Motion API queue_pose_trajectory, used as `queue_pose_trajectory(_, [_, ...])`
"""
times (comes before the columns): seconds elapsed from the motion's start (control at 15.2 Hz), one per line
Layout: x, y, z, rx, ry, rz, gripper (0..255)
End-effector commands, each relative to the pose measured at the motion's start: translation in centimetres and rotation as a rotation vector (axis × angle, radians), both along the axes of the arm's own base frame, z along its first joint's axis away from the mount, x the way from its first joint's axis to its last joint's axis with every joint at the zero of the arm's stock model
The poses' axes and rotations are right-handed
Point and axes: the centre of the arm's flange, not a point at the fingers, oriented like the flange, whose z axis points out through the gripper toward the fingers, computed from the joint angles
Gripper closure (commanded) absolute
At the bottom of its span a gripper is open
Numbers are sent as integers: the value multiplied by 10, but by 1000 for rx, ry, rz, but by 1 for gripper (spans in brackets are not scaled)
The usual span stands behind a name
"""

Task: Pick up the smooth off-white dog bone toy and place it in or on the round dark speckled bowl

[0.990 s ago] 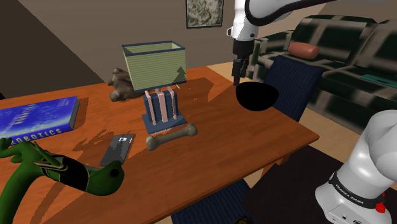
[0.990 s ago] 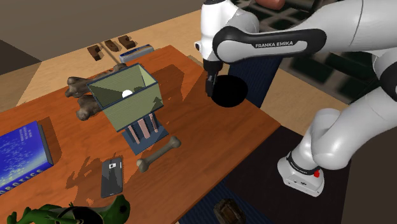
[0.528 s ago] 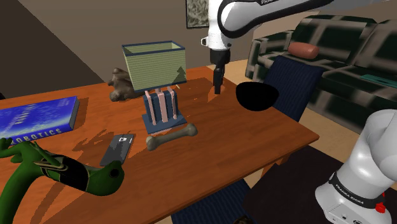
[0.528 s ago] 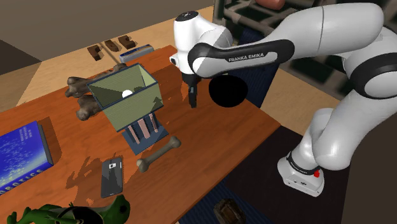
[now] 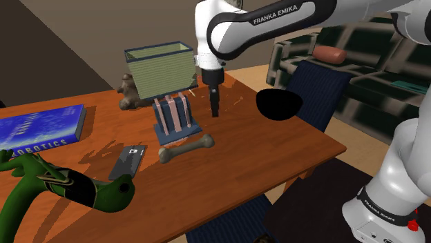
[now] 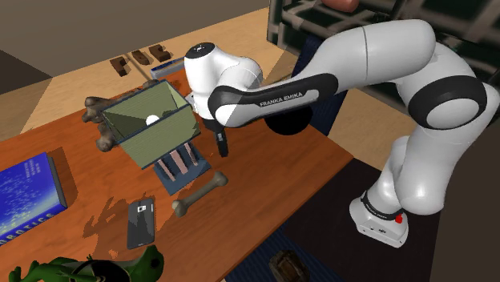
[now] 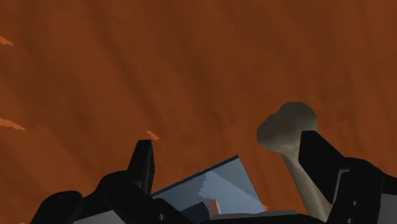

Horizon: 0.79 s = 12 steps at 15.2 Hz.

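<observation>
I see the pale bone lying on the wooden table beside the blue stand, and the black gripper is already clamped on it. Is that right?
Not quite. The bone does lie on the wooden table beside the blue stand, but the gripper is not clamped on it. The shoulder view shows it hanging above the table, apart from the bone, and in the wrist view its fingers stand open.

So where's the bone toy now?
In the shoulder view's middle, the beige bone toy lies on the red-brown table, just below the blue slatted rack.
</observation>
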Motion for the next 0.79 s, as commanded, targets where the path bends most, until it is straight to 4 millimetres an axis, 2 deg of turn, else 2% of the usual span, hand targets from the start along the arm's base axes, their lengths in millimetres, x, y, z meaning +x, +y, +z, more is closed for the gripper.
queue_pose_trajectory(0.0, [3, 27, -8, 0, 7, 77, 0])
queue_pose_trajectory(0.33, [-2, 90, -28, 3, 13, 256, 0])
queue_pose_trajectory(0.66, [-17, 152, -48, 6, 19, 434, 0])
queue_pose_trajectory(0.73, [-18, 154, -48, 6, 19, 439, 0])
